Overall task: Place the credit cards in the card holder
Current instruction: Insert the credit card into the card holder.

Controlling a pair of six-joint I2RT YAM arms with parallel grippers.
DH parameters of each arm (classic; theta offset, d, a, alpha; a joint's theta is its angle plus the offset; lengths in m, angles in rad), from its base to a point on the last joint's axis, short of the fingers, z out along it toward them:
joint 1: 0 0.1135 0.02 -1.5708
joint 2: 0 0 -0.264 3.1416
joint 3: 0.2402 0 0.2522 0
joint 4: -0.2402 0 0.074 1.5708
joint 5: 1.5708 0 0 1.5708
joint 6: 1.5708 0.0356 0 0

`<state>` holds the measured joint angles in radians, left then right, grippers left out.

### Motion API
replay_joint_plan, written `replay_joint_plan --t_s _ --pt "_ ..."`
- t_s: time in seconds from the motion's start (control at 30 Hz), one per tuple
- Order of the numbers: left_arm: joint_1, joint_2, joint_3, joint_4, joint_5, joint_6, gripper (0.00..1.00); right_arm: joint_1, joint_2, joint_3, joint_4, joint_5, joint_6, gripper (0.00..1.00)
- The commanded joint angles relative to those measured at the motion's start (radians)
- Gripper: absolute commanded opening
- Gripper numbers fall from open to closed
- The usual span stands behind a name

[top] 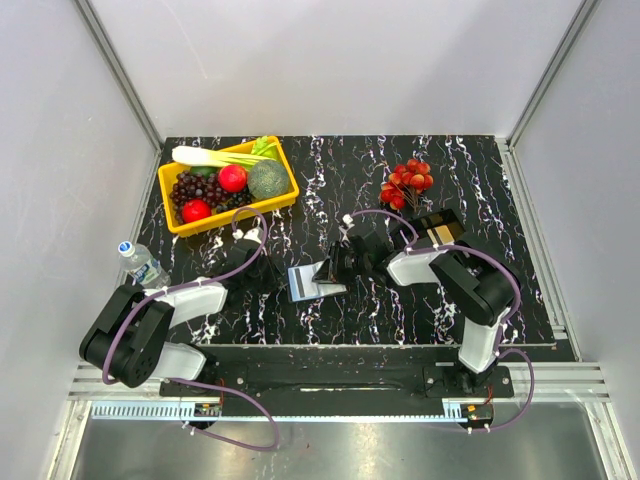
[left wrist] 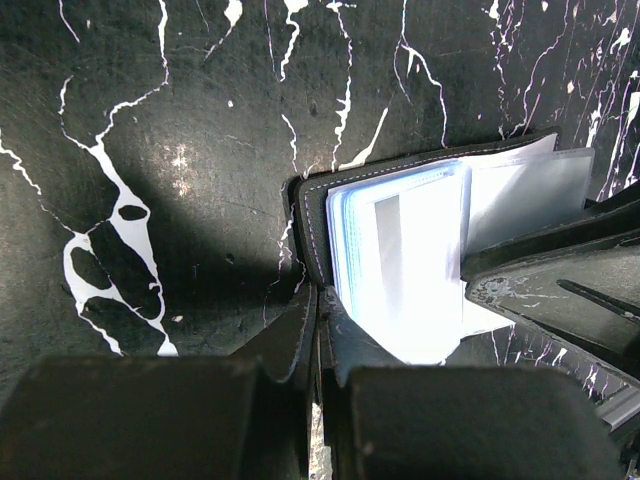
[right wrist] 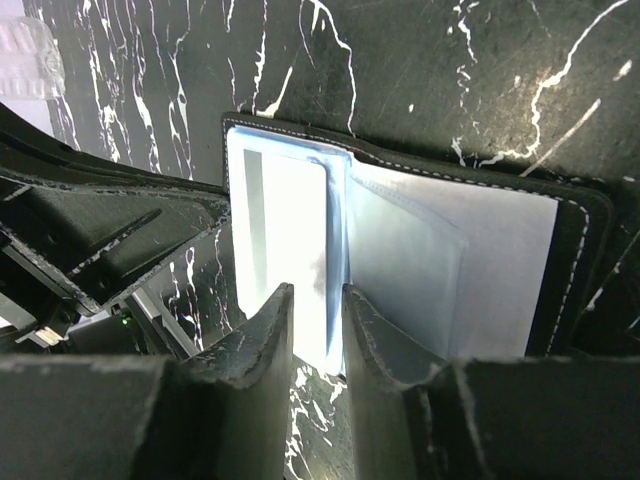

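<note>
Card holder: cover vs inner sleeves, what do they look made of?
Cover of the card holder: black, matte, likely leather or faux leather; white stitching runs along its edge. Inner sleeves: thin clear plastic, glossy, probably vinyl; translucent, overlapping, catching glare.

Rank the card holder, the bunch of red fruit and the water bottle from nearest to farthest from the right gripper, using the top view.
1. The card holder: mid-table, right at the right gripper.
2. The bunch of red fruit: farther back, to the right.
3. The water bottle: far off at the left edge.
</note>
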<state>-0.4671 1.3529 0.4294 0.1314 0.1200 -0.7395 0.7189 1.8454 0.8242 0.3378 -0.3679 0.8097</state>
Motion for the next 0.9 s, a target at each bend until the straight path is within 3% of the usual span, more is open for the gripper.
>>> replay_joint_plan --t_s 0.0,0.43,0.63,0.87 --pt "-0.005 0.009 -0.004 -0.006 0.015 0.009 0.00 -0.006 0.014 0.006 0.078 -0.026 0.023 0.31" --pt "-0.005 0.026 0.002 0.005 0.029 0.011 0.00 -0.001 0.075 0.049 0.121 -0.092 0.017 0.28" --pt "-0.004 0.040 0.015 0.007 0.035 0.017 0.00 0.011 0.095 0.105 0.050 -0.127 -0.047 0.28" --pt "-0.005 0.029 0.009 -0.016 0.007 0.023 0.00 -0.015 -0.021 0.078 -0.068 0.010 -0.113 0.33"
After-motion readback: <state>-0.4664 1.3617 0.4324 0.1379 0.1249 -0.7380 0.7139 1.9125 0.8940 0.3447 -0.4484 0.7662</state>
